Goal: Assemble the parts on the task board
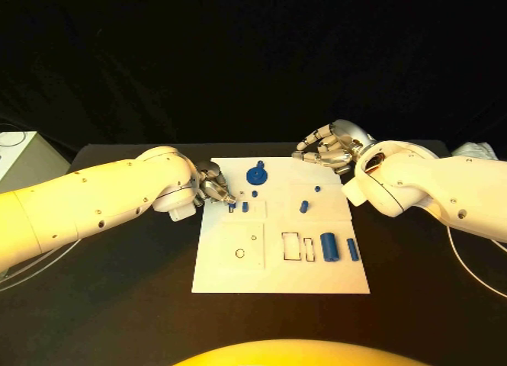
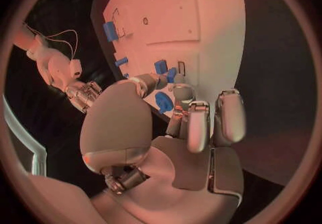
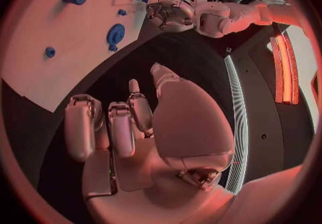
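your left hand (image 1: 215, 188) sits at the left edge of the white task board (image 1: 280, 271), its fingertips pinching a small blue part (image 2: 161, 66) there. your right hand (image 1: 328, 149) hangs over the board's far right corner, fingers curled in and holding nothing. a round blue disc (image 1: 257, 175) lies between the two hands. two blue cylinders (image 1: 330, 247) lie near the board's right edge.

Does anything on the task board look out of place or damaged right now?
Nothing stands out. The task board lies flat and looks intact, the blue parts rest on it, and the left hand works a small part at its edge.
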